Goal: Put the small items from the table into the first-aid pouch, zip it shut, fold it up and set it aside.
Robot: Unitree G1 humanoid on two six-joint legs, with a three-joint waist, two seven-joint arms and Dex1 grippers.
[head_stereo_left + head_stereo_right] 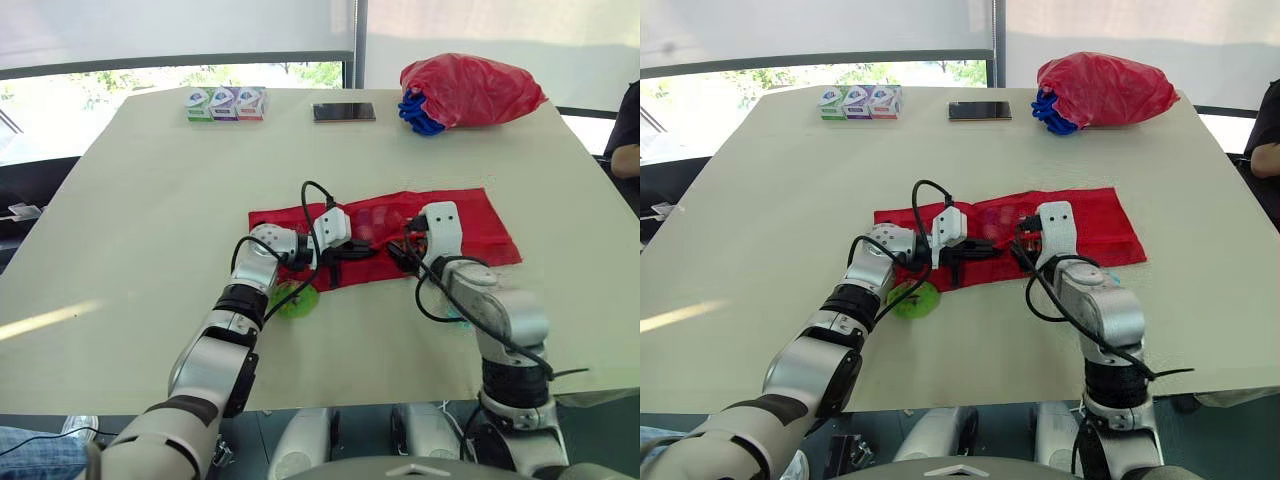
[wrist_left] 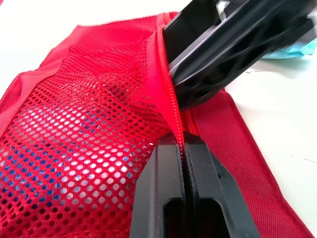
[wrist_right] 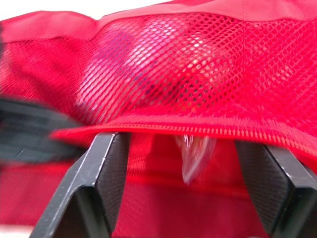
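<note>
Pouch (image 1: 470, 225), red with a mesh front, lies flat in the middle of the table (image 1: 150, 200), its long side running from 9 to 3 o'clock. The left pincer (image 2: 183, 148) is clenched on the pouch's zipper seam at the mesh edge. The right pincer (image 3: 185, 148), just beside it toward 3 o'clock, is spread wide under the mesh edge, with a clear wrapper (image 3: 194, 158) hanging between its fingers. A green round thing (image 1: 296, 300) sits at 8 o'clock from the pouch, beside the left forearm. Three small boxes (image 1: 225, 103) stand at 11 o'clock, a phone (image 1: 344, 112) at 12 and a red bag (image 1: 470, 90) at 1.
</note>
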